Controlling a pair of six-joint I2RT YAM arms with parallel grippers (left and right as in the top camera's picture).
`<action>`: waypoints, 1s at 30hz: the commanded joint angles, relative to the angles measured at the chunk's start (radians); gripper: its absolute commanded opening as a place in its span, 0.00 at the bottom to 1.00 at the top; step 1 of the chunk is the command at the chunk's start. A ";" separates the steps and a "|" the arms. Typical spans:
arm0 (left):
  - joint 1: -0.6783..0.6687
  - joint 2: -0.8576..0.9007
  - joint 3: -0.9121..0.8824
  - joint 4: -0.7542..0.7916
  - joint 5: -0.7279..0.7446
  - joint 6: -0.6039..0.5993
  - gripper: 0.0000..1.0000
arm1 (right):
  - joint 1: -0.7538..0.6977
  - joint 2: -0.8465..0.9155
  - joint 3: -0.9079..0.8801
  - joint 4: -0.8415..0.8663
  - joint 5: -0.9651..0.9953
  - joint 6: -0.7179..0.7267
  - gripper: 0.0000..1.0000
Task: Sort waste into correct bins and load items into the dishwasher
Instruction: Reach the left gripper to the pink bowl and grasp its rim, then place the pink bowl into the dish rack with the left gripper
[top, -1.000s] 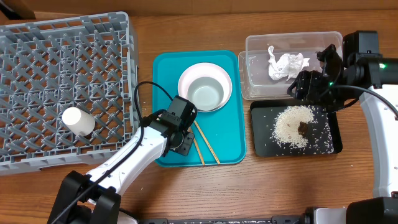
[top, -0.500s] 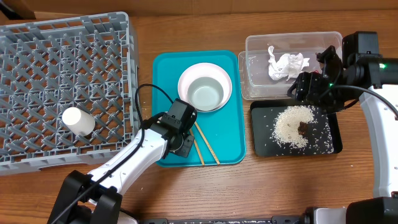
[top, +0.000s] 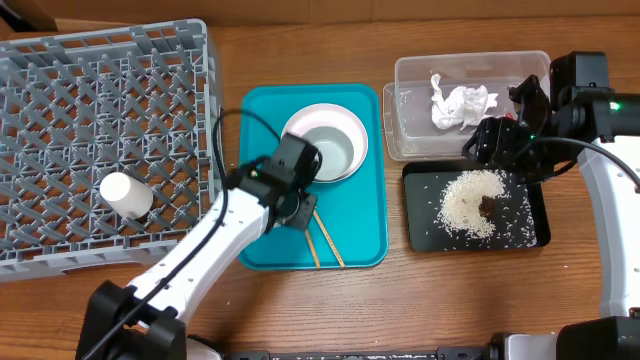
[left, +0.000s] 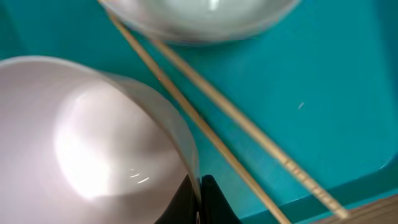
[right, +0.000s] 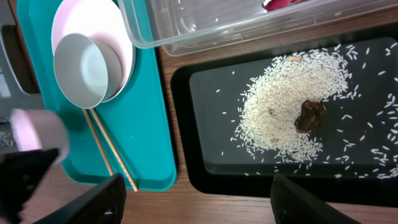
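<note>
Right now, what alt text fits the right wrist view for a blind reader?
Loose white rice with a brown bit lies in a black tray; the open right gripper frames the bottom edge. At left, a teal tray holds chopsticks and a grey-green bowl on a white plate.

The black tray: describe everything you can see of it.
The black tray is shallow, rectangular and matte, with a low raised rim and rounded corners; it looks like plastic. It lies flat on the wooden table, close beside the long side of the clear tub; whether they touch cannot be told. A pile of white rice sits near its middle with a small brown bit on it, and loose grains are scattered over the rest of its floor.
</note>
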 joint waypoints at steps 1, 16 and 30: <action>0.031 -0.017 0.170 -0.062 -0.034 -0.014 0.04 | -0.001 -0.004 0.015 0.004 0.003 -0.001 0.76; 0.632 0.003 0.428 -0.108 0.572 0.216 0.04 | -0.001 -0.004 0.015 0.004 0.007 -0.001 0.76; 0.974 0.336 0.427 -0.014 1.305 0.319 0.04 | -0.001 -0.004 0.015 -0.003 0.007 -0.001 0.76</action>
